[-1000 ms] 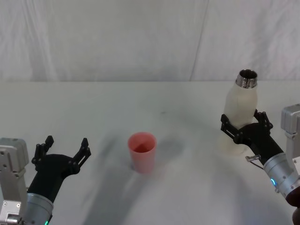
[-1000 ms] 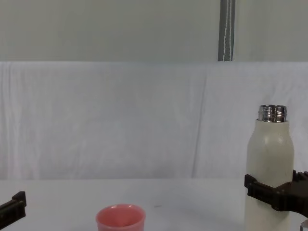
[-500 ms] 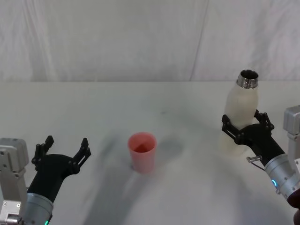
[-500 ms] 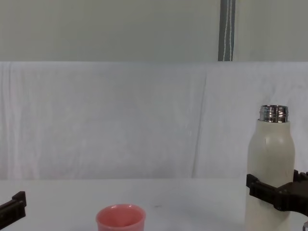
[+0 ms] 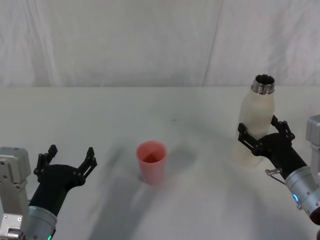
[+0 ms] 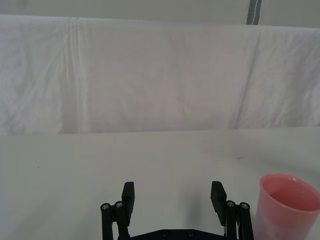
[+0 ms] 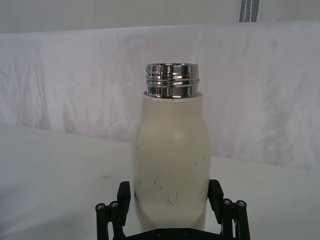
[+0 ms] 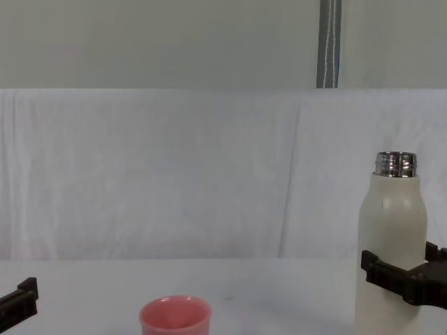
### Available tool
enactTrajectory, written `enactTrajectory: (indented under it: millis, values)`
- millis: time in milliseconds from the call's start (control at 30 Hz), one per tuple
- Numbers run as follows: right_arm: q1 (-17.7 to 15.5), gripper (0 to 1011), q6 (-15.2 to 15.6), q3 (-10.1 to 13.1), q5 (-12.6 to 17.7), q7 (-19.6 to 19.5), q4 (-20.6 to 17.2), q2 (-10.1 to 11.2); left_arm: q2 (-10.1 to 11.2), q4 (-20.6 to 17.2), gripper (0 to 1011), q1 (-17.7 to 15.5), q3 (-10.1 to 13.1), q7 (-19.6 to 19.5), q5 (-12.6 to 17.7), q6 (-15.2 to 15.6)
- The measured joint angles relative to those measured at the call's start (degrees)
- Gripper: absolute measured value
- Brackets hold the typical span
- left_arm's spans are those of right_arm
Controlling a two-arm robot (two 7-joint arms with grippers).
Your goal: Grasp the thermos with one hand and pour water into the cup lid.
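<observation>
Two grippers in the head view. Right gripper (image 5: 264,137) at right of frame, fingers either side of the thermos (image 5: 254,122) low on its body; thermos upright on the table (image 5: 150,107), steel neck open at the top. Cup lid (image 5: 152,162) at centre, well apart from the thermos. Left gripper (image 5: 67,162) at lower left, jaws spread, holding nothing, parked.

Left wrist view: left gripper (image 6: 173,196) with jaws spread over bare table (image 6: 100,155), cup lid (image 6: 287,207) at lower right of frame, just beside one finger but not touching.

Right wrist view: thermos (image 7: 171,160) at centre, right gripper (image 7: 171,200) with a finger on each flank of the lower body. The pads are not pressing yet, just alongside. Small scuffs on the cream wall.

Chest view: thermos (image 8: 392,251) at right of frame, upright, right gripper (image 8: 405,279) around it below mid-height. Cup lid (image 8: 174,316) at bottom centre, left gripper (image 8: 17,300) at lower left edge.

Handling, as a judgement: rigid smooth cylinder, likely slippery, likely heavy if filled, top-heavy when tipped. Hold is low; a firm squeeze on the straight wall is needed so it does not slide or spin during the pour. Cup lid looks light and easy to knock over. No water visible.
</observation>
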Motion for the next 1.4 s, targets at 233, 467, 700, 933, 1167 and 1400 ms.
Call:
enactTrajectory:
  millis: [233,467,700,933,1167,1400]
  values:
    - [-1.31,1001,0.49,0.18,0.23,-0.02,-1.97,0.4,0.0,0.0,1001,0.0,0.0,0.0,0.0,0.0]
    - [-2.75,1001,0.89,0.32,0.43,-0.31,-3.71,0.7,0.0,0.0,1001,0.0,0.0,0.0,0.0,0.0]
    - [-4.2,1001,1.37,0.43,0.42,-0.57,-5.55,1.11,0.0,0.0,1001,0.0,0.0,0.0,0.0,0.0]
    - [-6.01,1001,1.8,0.74,0.55,-0.63,-8.02,1.65,0.0,0.0,1001,0.0,0.0,0.0,0.0,0.0]
    - [-8.4,1001,1.98,0.11,0.31,-0.17,-10.61,2.63,0.0,0.0,1001,0.0,0.0,0.0,0.0,0.0]
    - [-10.03,1001,1.62,-1.45,-0.01,0.61,-11.36,2.68,0.0,0.0,1001,0.0,0.0,0.0,0.0,0.0]
